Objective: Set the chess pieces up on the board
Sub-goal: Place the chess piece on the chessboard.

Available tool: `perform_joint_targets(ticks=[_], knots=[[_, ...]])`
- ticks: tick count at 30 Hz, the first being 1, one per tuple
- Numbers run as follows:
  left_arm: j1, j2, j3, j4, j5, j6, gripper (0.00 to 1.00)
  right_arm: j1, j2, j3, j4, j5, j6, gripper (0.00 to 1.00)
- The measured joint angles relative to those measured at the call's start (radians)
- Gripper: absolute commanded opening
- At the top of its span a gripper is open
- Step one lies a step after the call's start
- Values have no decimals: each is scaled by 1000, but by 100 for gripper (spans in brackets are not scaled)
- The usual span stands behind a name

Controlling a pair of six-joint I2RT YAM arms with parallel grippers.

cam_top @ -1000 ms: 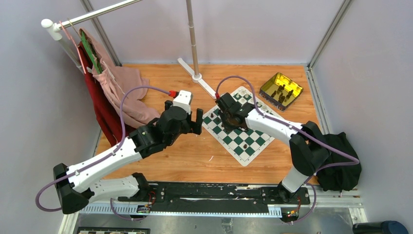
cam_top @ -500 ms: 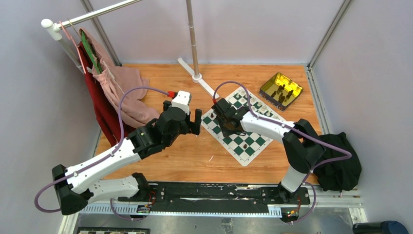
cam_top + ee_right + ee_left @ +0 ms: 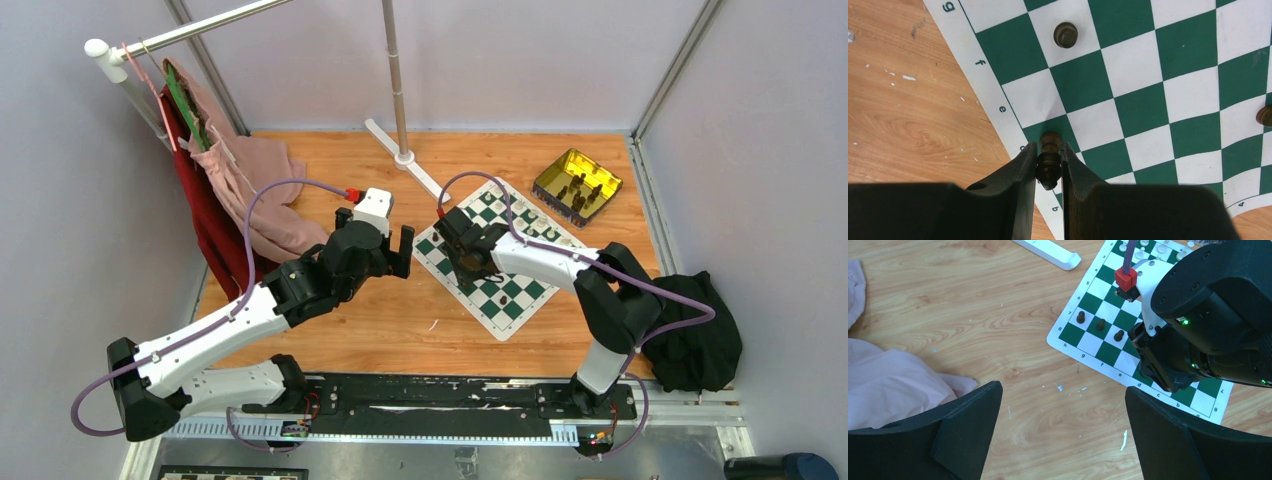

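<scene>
Brown and knobbed, that chess piece [image 3: 1048, 167] — where do you have it?
— Your right gripper [image 3: 1049, 148] pinches it over a green edge square of the board [image 3: 1143, 110]; your left gripper [image 3: 1063, 394] gapes wide, holding nothing.

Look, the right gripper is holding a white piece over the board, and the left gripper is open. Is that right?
Not quite. The piece in the right gripper is dark brown, not white. The right wrist view shows it pinched there over the board. The left gripper is open, as you said.
</scene>
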Motion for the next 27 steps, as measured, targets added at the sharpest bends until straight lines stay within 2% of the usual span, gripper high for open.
perform_joint_targets(ticks=[7, 15, 23, 27], knots=[[0, 0, 0, 0, 0, 10, 100, 0, 0, -9, 4, 0, 4, 2], [0, 0, 0, 0, -1, 10, 100, 1, 0, -9, 5, 0, 6, 25], [0, -2, 0, 0, -1, 9, 100, 8, 4, -9, 2, 1, 6, 35], [0, -2, 0, 0, -1, 9, 100, 13, 6, -9, 1, 1, 6, 36]])
